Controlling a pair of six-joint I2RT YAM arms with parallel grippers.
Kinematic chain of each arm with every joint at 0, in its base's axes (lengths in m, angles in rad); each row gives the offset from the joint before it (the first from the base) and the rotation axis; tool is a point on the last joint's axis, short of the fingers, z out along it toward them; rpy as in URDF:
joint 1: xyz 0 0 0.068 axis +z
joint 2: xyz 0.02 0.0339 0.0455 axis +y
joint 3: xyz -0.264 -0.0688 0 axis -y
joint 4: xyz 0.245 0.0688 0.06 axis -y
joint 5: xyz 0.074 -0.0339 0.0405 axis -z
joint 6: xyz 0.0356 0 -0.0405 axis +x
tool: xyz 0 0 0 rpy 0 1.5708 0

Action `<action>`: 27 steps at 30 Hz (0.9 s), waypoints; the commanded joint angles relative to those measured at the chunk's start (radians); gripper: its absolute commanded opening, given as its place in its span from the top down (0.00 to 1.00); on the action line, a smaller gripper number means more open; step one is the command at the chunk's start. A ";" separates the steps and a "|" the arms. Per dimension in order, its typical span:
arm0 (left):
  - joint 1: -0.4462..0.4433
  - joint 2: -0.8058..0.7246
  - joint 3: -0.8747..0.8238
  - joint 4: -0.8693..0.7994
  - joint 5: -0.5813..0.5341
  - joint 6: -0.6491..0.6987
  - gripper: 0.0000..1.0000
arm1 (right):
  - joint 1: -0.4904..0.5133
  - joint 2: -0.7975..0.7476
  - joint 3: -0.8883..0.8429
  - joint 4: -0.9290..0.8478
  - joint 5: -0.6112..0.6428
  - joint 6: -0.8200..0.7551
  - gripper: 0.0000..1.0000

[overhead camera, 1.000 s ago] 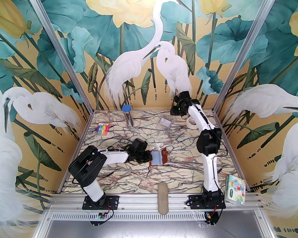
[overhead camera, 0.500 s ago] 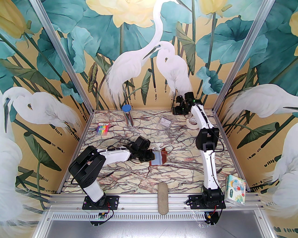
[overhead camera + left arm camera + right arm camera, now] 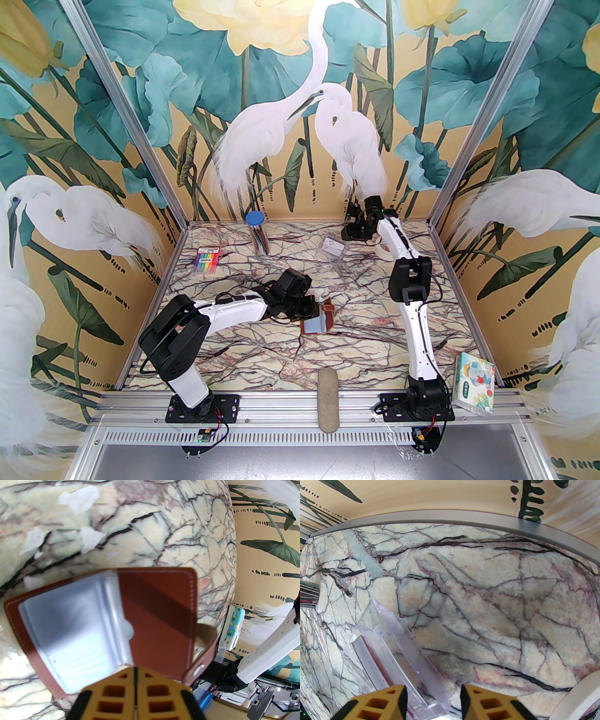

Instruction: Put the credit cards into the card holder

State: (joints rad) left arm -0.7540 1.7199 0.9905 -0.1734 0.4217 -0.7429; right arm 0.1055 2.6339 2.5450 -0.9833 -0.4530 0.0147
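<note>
the card holder (image 3: 322,322) lies open at the middle of the table (image 3: 262,356). its pale sleeves (image 3: 77,625) are on one leaf, and the other leaf is bare brown leather with the snap tab (image 3: 199,667). my left gripper (image 3: 135,674) has its fingers pressed together, tip at the near edge of the sleeves. whether a sleeve is pinched between them i cannot tell. a second ago this gripper stood just beside the holder; now it has slid over it and covers much of the sleeved leaf from above. i judge that i am steadying the holder so it can take a card.

the credit cards (image 3: 368,658) are well apart from it, on the far side of the table, stacked inside a clear case (image 3: 400,641). my right gripper (image 3: 433,688) has its fingers spread, and the case's near corner runs in between them; touching or not, i cannot tell. over the last second that wrist swung right, then came down and left over the case. so the pick is not yet made and no card is in the holder.

count: one holder and one case, with the cards in it stacked too tightly to number. around them are one pack of pens (image 3: 206,260), one blue-lidded tube (image 3: 258,234), one tape roll (image 3: 588,691) and one tissue pack (image 3: 474,382).
</note>
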 commanded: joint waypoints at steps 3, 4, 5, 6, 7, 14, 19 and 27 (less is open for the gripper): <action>-0.014 0.042 0.029 -0.026 -0.006 0.017 0.91 | 0.003 0.030 0.034 0.001 0.024 0.014 0.60; -0.016 0.045 0.032 -0.026 -0.006 0.017 0.91 | 0.005 0.034 0.035 -0.001 0.024 0.015 0.61; -0.015 0.044 0.032 -0.025 -0.006 0.017 0.91 | 0.005 0.036 0.034 -0.003 0.025 0.014 0.62; -0.016 0.046 0.032 -0.024 -0.007 0.016 0.91 | 0.005 0.036 0.034 -0.005 0.026 0.013 0.63; -0.017 0.046 0.032 -0.024 -0.008 0.016 0.91 | 0.006 0.037 0.035 -0.006 0.024 0.014 0.64; -0.019 0.056 0.031 -0.021 -0.006 0.014 0.91 | 0.014 0.044 0.037 -0.014 0.032 0.007 0.68; -0.019 0.056 0.030 -0.020 -0.008 0.016 0.91 | 0.019 0.046 0.040 -0.024 0.041 0.003 0.72; -0.021 0.058 0.023 -0.012 -0.005 0.013 0.91 | 0.039 0.041 0.040 -0.053 0.072 -0.025 0.75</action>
State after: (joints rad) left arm -0.7662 1.7565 0.9981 -0.1844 0.4217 -0.7429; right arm 0.1272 2.6499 2.5645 -0.9970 -0.4141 0.0051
